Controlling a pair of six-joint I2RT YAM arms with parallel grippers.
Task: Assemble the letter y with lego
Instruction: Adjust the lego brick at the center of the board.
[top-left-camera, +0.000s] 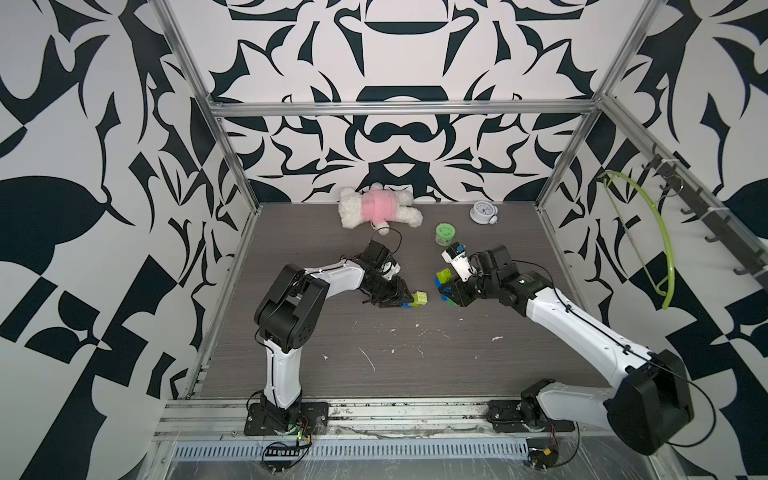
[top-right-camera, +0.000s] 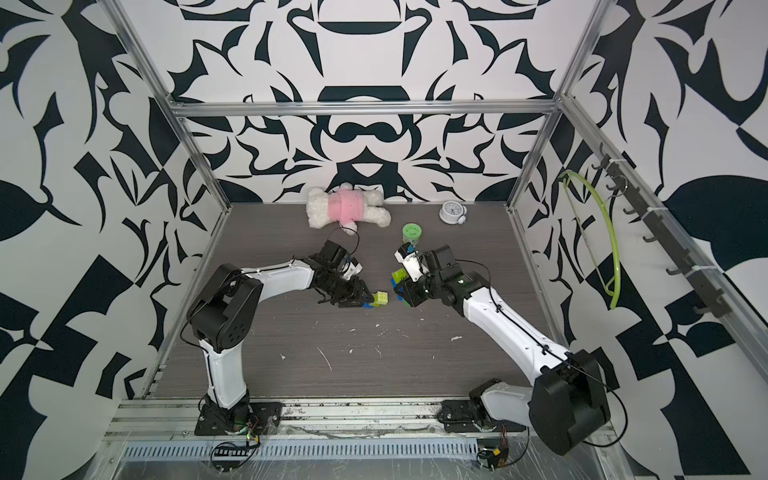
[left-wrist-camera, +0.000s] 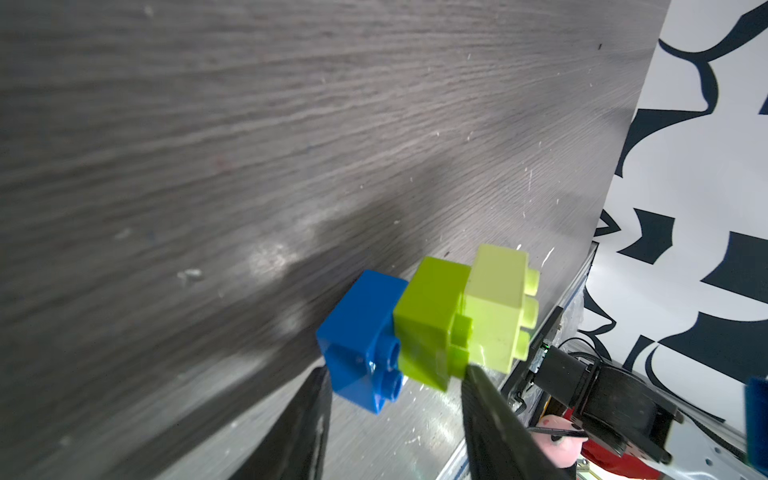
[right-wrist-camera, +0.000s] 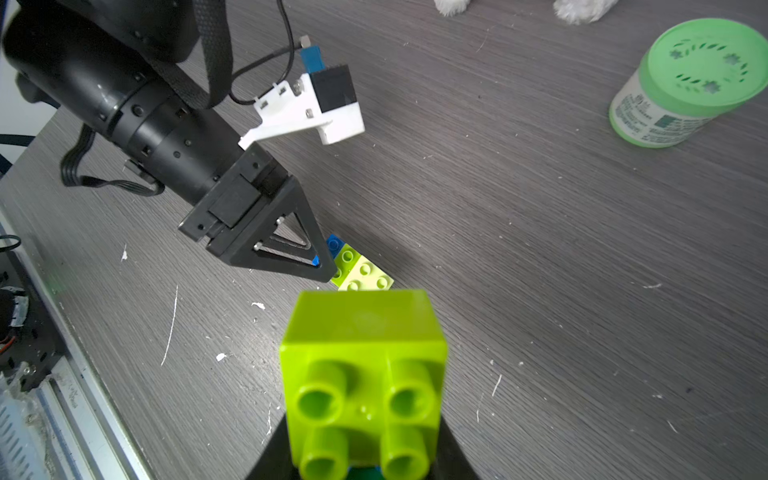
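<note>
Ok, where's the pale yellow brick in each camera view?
In a top view: pale yellow brick just below the picture's centre.
In a top view: same spot.
Left wrist: clipped onto the lime green brick, studs pointing sideways.
Right wrist: same pairing, studs facing up.
Shared landmark: that lime green brick, touching it in all four views.

A robotics lab test cell: an aluminium-profile frame (top-left-camera: 399, 109) boxes in a grey wood-grain table (top-left-camera: 415, 365); black-and-white patterned panels (top-left-camera: 399, 50) line the walls; two robot arms (top-left-camera: 286, 374) are bolted to a slotted rail (top-left-camera: 399, 415) at six o'clock; a plush toy (top-left-camera: 380, 206) at twelve and a small clock (top-left-camera: 482, 212) at one are stray props.
</note>
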